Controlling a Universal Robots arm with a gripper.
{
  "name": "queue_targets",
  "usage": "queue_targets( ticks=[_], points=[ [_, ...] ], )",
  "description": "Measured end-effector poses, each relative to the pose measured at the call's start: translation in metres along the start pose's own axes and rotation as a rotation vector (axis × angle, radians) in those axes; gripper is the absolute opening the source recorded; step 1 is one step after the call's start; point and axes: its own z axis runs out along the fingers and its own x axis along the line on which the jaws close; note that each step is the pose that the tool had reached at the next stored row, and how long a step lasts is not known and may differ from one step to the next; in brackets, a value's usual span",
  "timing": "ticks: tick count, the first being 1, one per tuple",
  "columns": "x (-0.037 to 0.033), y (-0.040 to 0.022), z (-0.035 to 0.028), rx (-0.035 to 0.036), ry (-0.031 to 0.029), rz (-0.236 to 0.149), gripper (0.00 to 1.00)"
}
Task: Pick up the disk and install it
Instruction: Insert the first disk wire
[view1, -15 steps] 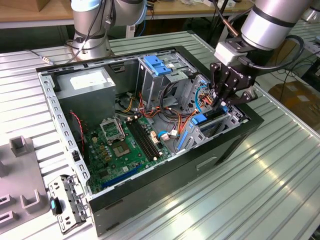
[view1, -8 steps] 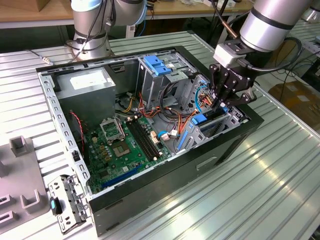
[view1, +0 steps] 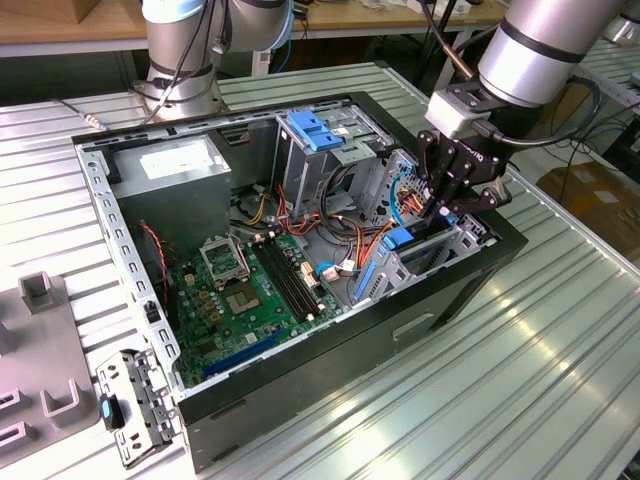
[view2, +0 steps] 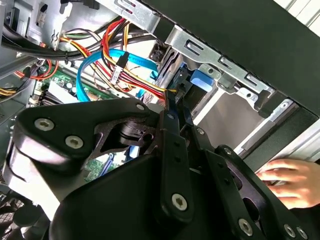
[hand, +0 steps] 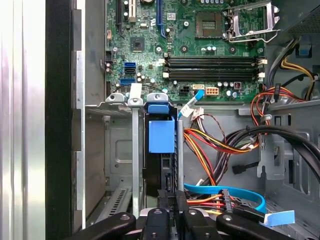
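Here the gripper (view1: 452, 207) hangs over the drive bay (view1: 425, 255) at the case's front corner, its fingers (view2: 175, 150) drawn close together on the top edge of the disk (hand: 161, 150), which stands on edge in the bay slot, blue rail and tab uppermost. By my reading the disk is already picked up and most of the way into its slot; whether it is fully seated I cannot tell, and the gripper has not let go. The open case (view1: 120, 240) lies on the ribbed worktop (view1: 560, 380) and holds the motherboard (view1: 245, 290), a grey power supply (view1: 180, 175), a tall cage with a blue bracket (view1: 315, 130), and bundles of red, yellow and orange wires (hand: 210, 145) with a blue cable (hand: 225, 192) just beside the bay. A person's hand (view2: 287, 182) rests outside the case in the second wrist view
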Motion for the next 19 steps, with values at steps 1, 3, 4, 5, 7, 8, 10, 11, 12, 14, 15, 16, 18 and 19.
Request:
queue_targets(
  ticks=[1,3,4,5,7,8,10,11,12,14,15,16,18,19],
  points=[
    [0.0000,0.0001,-0.0016,0.0000,0.0005,0.000,0.17],
    [0.0000,0.0002,-0.0053,0.0000,0.0006,0.000,0.18],
    [0.0000,0.0003,-0.0086,0.0000,0.0009,0.000,0.25],
    [-0.0001,0.0004,-0.0109,0.0000,0.0019,0.000,0.25],
    [-0.0002,0.0004,-0.0121,0.0000,0.0026,0.000,0.25],
    [-0.0002,0.0004,-0.0121,0.0000,0.0027,0.000,0.24],
    [-0.0002,0.0004,-0.0123,0.0000,0.0030,0.000,0.11],
    [-0.0002,0.0004,-0.0123,0.0000,0.0030,0.000,0.11],
    [-0.0002,0.0004,-0.0123,0.0000,0.0031,0.000,0.11],
    [-0.0002,0.0004,-0.0123,0.0000,0.0031,0.000,0.11],
    [-0.0003,0.0004,-0.0123,0.0000,0.0031,0.000,0.11],
    [-0.0003,0.0004,-0.0123,0.0000,0.0032,0.000,0.11],
    [-0.0003,0.0004,-0.0123,0.0000,0.0032,0.000,0.11],
    [-0.0003,0.0004,-0.0123,0.0000,0.0032,0.000,0.11]
  ],
)
